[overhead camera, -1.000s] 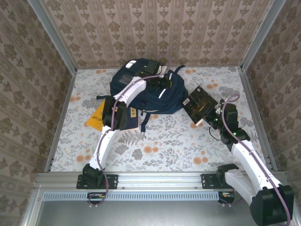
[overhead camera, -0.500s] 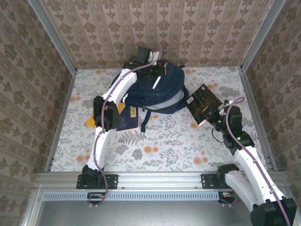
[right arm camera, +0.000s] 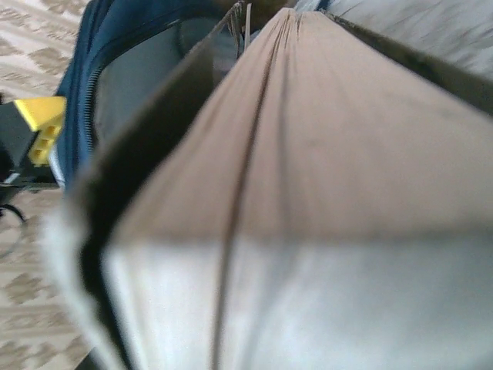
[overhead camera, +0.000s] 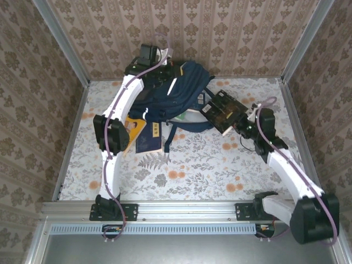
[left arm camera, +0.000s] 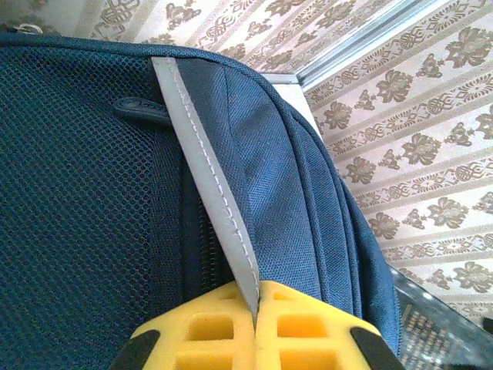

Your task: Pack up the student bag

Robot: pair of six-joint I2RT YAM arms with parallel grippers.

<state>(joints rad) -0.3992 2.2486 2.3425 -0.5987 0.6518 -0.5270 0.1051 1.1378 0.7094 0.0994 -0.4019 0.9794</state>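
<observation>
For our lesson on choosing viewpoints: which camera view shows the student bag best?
Top external: nearly the whole student bag is in frame, straps included. Left wrist gives a close-up of its mesh and white stripe; right wrist catches its zip opening beside a blurred book.

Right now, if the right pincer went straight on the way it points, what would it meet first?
Probably the student bag: the right pincer, clamped on a book, points at its open mouth, though depth is unclear.
</observation>
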